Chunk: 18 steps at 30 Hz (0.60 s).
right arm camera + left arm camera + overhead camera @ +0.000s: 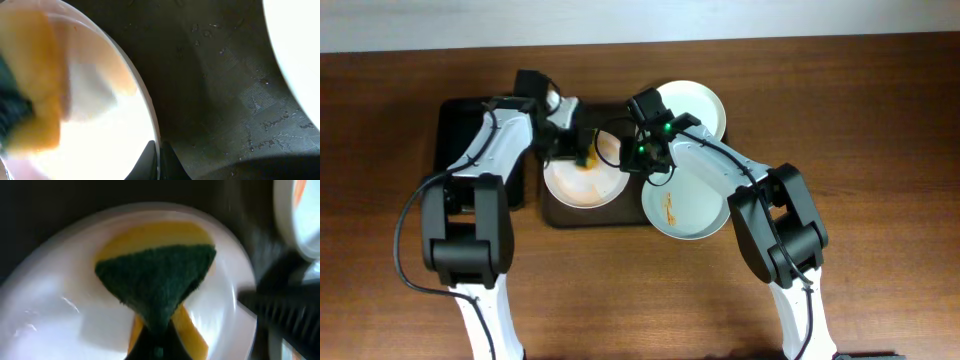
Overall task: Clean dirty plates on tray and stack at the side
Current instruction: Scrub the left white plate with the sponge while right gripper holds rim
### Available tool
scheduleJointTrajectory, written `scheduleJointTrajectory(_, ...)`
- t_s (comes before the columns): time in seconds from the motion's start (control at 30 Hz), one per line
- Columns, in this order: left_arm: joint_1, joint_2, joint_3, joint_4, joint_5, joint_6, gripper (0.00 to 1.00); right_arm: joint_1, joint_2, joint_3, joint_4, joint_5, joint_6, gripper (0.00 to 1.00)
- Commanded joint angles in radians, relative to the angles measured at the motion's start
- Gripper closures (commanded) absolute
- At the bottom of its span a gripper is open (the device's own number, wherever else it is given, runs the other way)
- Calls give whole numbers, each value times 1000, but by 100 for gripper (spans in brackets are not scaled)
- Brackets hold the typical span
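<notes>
A white plate [582,183] with orange-yellow smears lies on the dark brown tray [570,215]. My left gripper [582,155] is shut on a green and yellow sponge [157,282] that presses on this plate [50,310]. My right gripper [638,158] is shut on the plate's right rim [152,135], one finger on each side of it. A second plate [685,205] with an orange smear lies at the tray's right edge. A third plate [705,108] lies behind it, partly under the right arm.
A smaller black tray [455,135] lies left of the brown tray, under the left arm. The wooden table [880,150] runs to a white wall edge at the back.
</notes>
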Motion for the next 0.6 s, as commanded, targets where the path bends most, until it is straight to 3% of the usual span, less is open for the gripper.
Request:
scheduleJointTrajectory(0.0,53,9,-4,146,32,-175,99,-7,-15,6,-1,24,4,96)
scheduleJointTrajectory(0.17,65,9,0,200,142,-235,99,-7,-14,6,-20,24,4,95)
scheduleJointTrajectory(0.27,61,9,0,193,143,-234,99,-7,-14,6,-35,19,4,83)
scheduleJointTrajectory(0.33,61,9,0,193,143,-234,99,-7,-13,5,-43,7,4,81)
scheduleJointTrajectory(0.57,61,9,0,206,140,-234,99,6,-13,4,-52,-25,11,84)
